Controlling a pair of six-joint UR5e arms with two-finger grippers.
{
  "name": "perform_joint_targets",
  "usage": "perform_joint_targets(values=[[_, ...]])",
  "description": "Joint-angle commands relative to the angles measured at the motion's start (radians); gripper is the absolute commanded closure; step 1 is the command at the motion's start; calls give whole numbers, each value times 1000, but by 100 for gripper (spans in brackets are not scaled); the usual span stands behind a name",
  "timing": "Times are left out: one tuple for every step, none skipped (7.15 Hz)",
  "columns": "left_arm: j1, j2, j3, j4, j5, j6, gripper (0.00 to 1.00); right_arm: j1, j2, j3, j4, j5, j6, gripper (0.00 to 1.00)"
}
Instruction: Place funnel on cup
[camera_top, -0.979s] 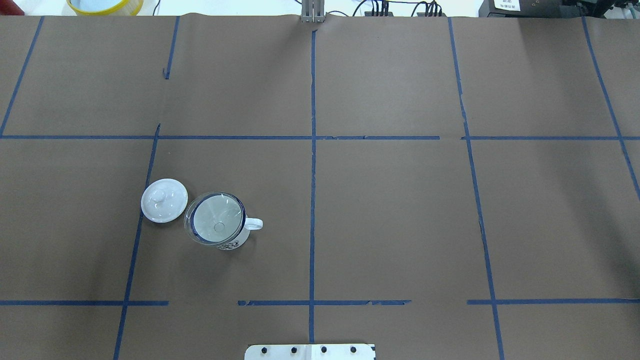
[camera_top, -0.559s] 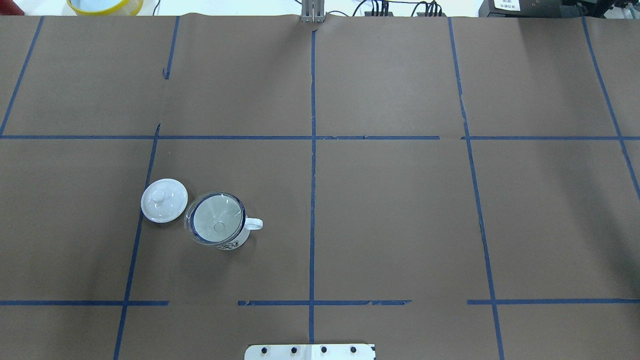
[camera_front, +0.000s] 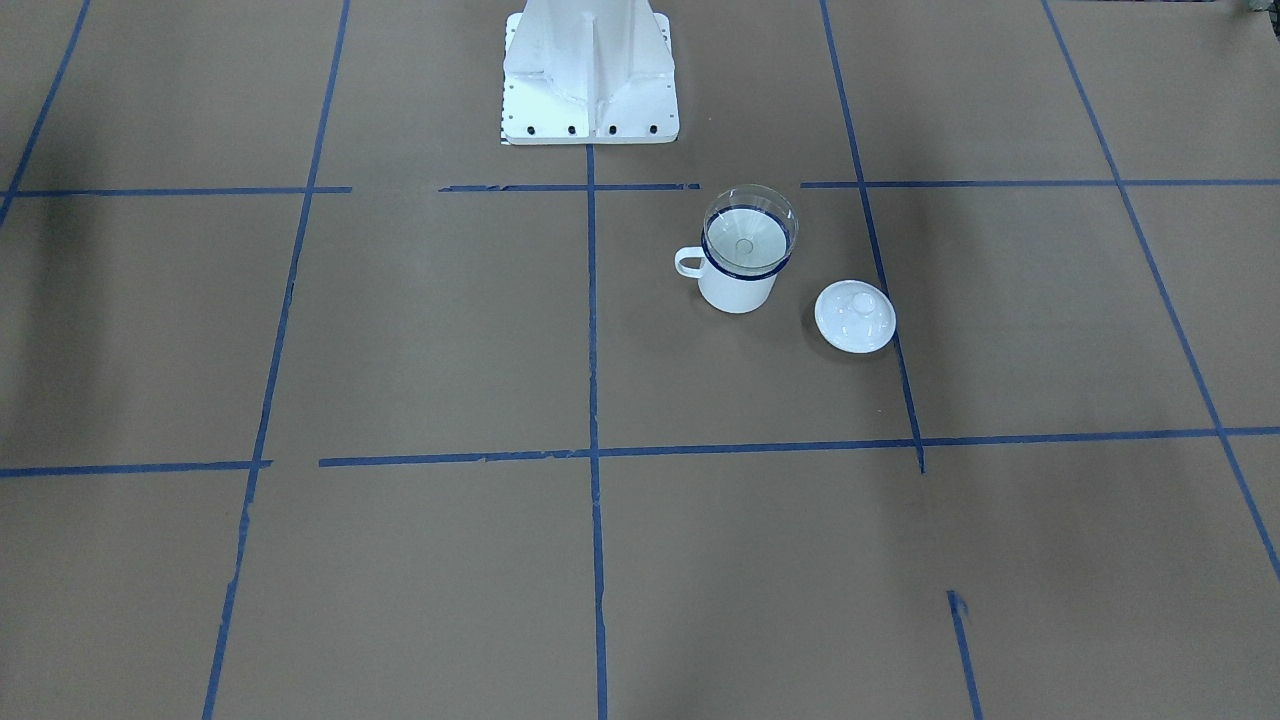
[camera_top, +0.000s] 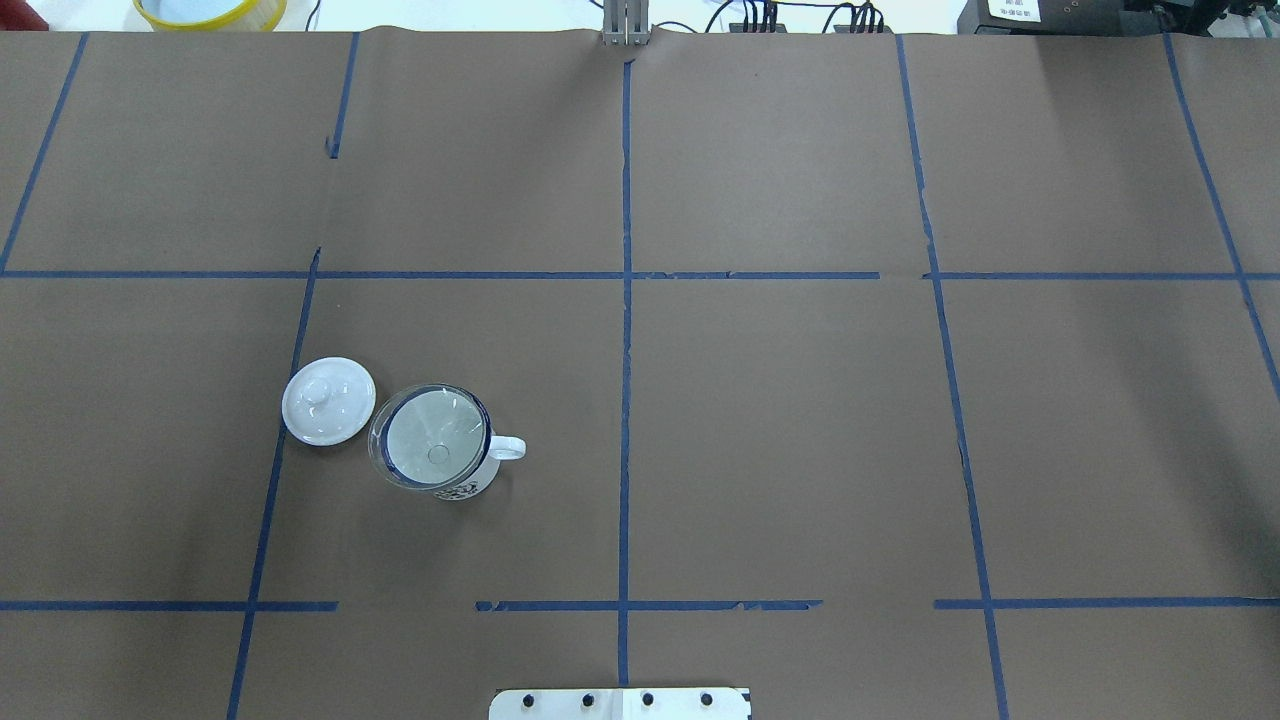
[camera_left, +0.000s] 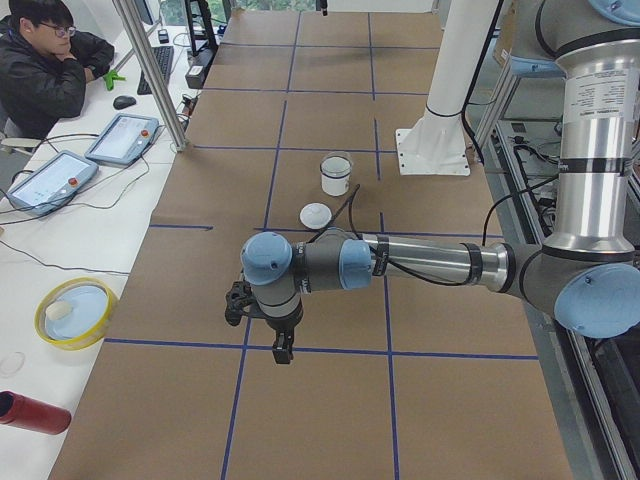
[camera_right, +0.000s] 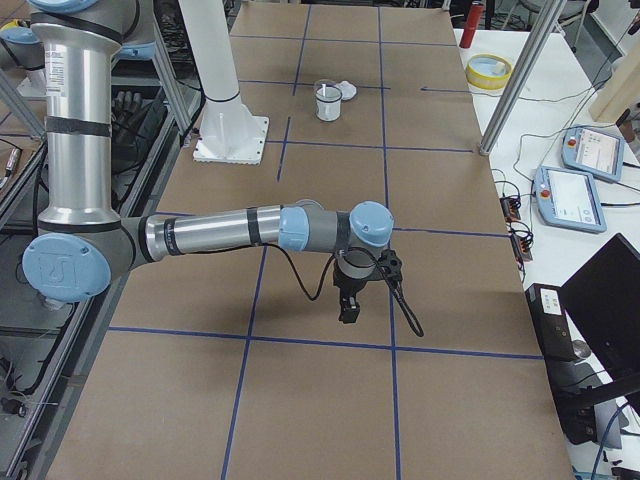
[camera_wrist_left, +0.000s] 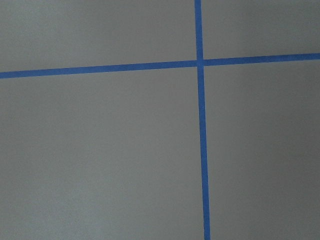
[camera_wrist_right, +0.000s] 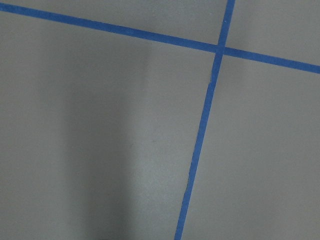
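Surface: worktop (camera_top: 800, 420) covered w/ brown paper, split into rectangles by blue tape lines (camera_top: 625, 400).
Robot base: white pedestal (camera_front: 590, 80) bolted at the worktop edge, on the centre tape line.
Room: white side surface (camera_left: 60, 240) runs along the far edge, opp. the robot. It carries two handheld control tablets (camera_left: 55, 180), a yellow-rimmed dish (camera_left: 75, 312) and a red bottle (camera_left: 35, 412). A person (camera_left: 40, 70) sits behind it. An aluminium post (camera_left: 150, 70) stands at that edge.
Cup: white mug (camera_top: 465, 487), upright, on the robot's left half, near the base. Handle points toward the centre line.
Funnel: clear funnel (camera_top: 430, 437) sits upright in the cup mouth. Its rim is wider than the cup and overhangs it.
Lid: white lid (camera_top: 328, 400) lies flat just beside the cup, on the side away from the handle. Touching or not: cannot tell.
Left pincer: left pincer (camera_left: 284, 352) points down over bare paper near a tape crossing, well apart from cup and funnel, toward the worktop's left end. Open or closed: cannot tell.
Right pincer: right pincer (camera_right: 348, 310) points down over the opp. end, much farther from the cup. Open or closed: cannot tell.
Wrist views: only paper and a tape cross in each.
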Motion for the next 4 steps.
perform_joint_targets(values=[[-1, -2, -3, 1, 0, 0, 0, 0, 0, -1, -2, 0, 0, 0], [0, -3, -3, 1, 2, 0, 0, 0, 0, -1, 0, 0, 0, 0], [0, -5, -3, 1, 0, -2, 0, 0, 0, 1, 0, 0, 0, 0], [-5, -10, -6, 1, 2, -2, 0, 0, 0, -1, 0, 0, 0, 0]])
